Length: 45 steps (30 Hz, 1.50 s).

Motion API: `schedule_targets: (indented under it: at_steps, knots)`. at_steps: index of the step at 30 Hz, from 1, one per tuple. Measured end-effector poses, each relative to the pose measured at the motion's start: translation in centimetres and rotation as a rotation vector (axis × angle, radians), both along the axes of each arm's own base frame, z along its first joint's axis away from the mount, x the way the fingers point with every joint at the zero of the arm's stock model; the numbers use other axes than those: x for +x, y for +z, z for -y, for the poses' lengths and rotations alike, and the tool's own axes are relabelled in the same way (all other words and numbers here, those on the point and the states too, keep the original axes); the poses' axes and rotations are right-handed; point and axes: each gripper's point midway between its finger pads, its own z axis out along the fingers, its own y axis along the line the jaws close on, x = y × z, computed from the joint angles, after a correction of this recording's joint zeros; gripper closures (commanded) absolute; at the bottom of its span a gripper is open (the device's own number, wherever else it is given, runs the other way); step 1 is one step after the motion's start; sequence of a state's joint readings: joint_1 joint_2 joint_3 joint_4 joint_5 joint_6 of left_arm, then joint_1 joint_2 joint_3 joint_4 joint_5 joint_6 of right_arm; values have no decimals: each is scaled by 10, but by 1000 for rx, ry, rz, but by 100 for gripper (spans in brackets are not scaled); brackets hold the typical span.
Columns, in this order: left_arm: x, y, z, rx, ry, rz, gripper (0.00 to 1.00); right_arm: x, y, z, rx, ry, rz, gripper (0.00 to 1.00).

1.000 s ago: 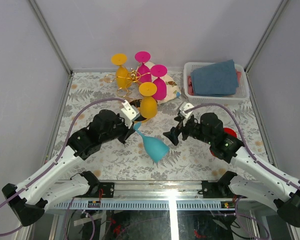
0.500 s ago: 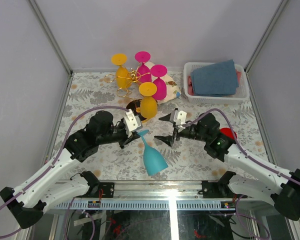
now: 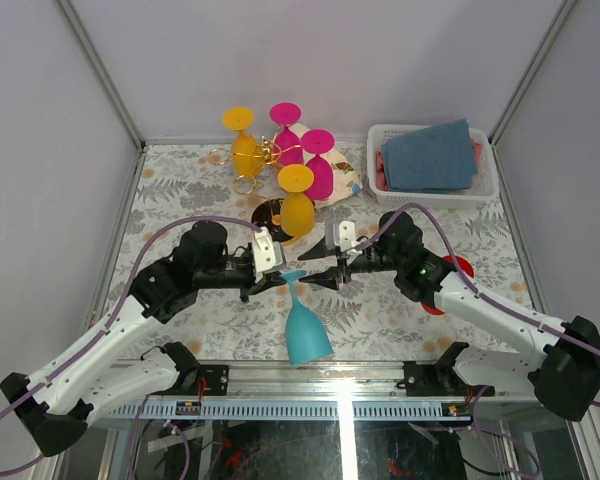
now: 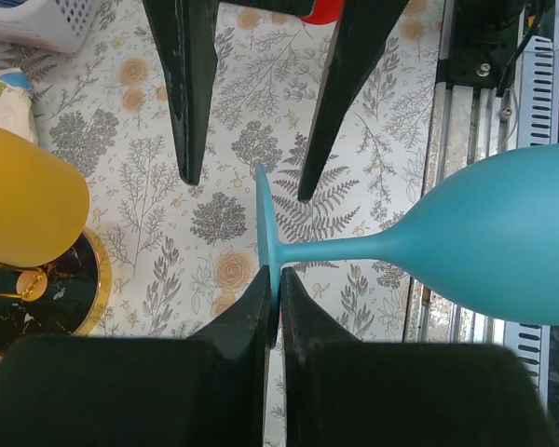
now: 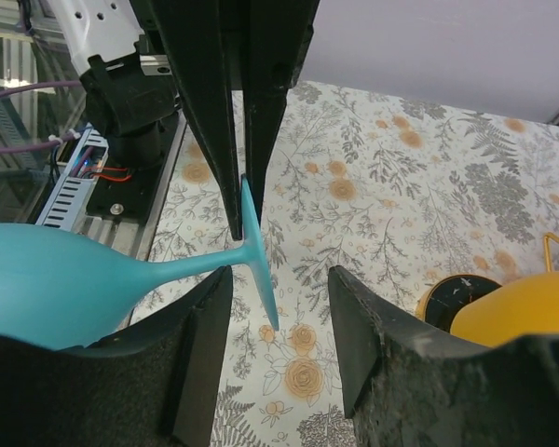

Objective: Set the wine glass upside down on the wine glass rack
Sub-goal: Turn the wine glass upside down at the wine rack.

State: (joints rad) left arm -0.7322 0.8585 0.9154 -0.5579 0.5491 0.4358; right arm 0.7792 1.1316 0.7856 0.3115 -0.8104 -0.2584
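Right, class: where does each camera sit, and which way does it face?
Top external: high behind the bases, facing down at the table; left arm, right arm show.
Left wrist: behind the left pincer, facing along it; shut on the wine glass foot.
Right wrist: behind the open right pincer, facing that foot.
Both wrist views share the wine glass.

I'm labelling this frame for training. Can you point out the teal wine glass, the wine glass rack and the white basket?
teal wine glass (image 3: 306, 338): top external view, on its bowl.
wine glass rack (image 3: 264, 212): top external view, on its black base.
white basket (image 3: 430, 198): top external view, on its near wall.
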Motion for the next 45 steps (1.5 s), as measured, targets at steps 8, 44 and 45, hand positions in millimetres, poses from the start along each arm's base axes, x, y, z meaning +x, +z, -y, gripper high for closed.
schedule_targets:
  at_steps: [8,44,45]
  knots:
    - [-3,9,4,-16,-39,13,100,-7,-12,-4,-32,47,-41,58]
    - [16,54,-5,-193,220,-16,34,5,-23,3,-138,-33,15,100]
    - [19,56,-7,-200,250,-21,34,8,-21,4,-137,-51,28,100]
